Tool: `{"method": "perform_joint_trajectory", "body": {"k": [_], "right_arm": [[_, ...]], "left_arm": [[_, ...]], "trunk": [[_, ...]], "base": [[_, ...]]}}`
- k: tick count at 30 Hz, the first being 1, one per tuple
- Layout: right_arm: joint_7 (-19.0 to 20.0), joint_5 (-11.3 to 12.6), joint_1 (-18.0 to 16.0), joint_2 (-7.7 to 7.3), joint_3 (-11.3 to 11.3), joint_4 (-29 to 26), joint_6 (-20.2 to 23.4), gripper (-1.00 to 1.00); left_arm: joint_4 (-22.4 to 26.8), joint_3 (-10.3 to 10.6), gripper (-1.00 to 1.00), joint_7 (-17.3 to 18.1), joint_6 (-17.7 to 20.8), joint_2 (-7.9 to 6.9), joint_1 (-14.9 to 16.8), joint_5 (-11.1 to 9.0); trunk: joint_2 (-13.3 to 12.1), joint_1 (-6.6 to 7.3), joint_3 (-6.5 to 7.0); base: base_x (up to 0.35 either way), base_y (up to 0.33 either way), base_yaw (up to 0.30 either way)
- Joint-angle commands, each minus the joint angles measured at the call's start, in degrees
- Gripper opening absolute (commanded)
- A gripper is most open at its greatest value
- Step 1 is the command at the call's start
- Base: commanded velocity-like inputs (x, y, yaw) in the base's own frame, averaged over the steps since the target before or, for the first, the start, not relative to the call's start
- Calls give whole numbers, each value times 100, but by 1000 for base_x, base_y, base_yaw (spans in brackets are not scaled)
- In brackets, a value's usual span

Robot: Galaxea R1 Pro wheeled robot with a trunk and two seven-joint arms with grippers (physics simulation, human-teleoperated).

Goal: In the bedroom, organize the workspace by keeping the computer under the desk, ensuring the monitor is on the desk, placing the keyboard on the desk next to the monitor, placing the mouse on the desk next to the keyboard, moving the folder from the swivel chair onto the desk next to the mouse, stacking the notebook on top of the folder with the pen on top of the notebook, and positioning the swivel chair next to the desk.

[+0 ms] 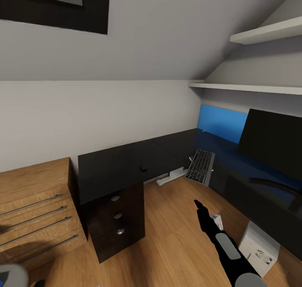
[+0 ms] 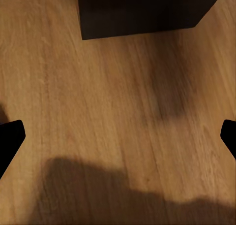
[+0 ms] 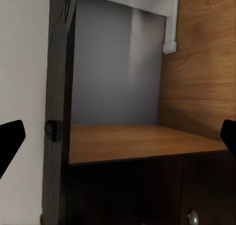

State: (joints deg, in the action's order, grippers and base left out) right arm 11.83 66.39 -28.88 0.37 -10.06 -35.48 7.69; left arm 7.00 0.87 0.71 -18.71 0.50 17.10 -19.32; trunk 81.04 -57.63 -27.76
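— So, where the desk (image 1: 121,163) and the rest?

— Against the pale wall, L-shaped, glossy black top; three-drawer unit (image 1: 118,215) with round silver knobs below the near end. Small dark mouse-like lump (image 1: 143,167) on the top, alone, too small to name for sure. Monitor (image 1: 272,142) upright on the right-hand wing, black front showing. Keyboard (image 1: 201,166) lying flat on the desk's inner corner, near the white leg (image 1: 171,177), one end jutting slightly over the edge. Blue panel (image 1: 222,122) upright behind the monitor, against the wall.

— And under the desk?

— White computer case (image 1: 259,247) on the floor beneath the right wing, just beside the right arm.

— Grippers?

— Right gripper (image 1: 199,206) stretched forward over the floor, well short of the keyboard; fingertips (image 3: 11,139) wide apart in the right wrist view, nothing between. Left gripper's fingertips (image 2: 10,136) likewise spread in the left wrist view, bare floor and the drawer unit's corner beyond.

— Anything else?

— Light wooden cabinet (image 1: 35,207) with long metal handles left of the desk; two white shelves (image 1: 251,88) high on the right.
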Motion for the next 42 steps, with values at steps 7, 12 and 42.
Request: {"method": "perform_joint_trajectory", "body": {"k": [7,12,42], "right_arm": [[-269,-48,-3,26,32,14,45,100],[-534,70,-3,82,-5,46,57,100],[1148,1387,-3,159,-287,-70,4,100]], "left_arm": [[-13,11,100,8,-19,2,4,-36],[-14,11,100,8,-19,3,4,-37],[-15,18,100,0,-19,22,4,-27]], "trunk": [[3,0,-6],[3,0,-6],[204,-109,-96]], "base": [[1,0,0],[0,0,0],[0,0,0]]}}
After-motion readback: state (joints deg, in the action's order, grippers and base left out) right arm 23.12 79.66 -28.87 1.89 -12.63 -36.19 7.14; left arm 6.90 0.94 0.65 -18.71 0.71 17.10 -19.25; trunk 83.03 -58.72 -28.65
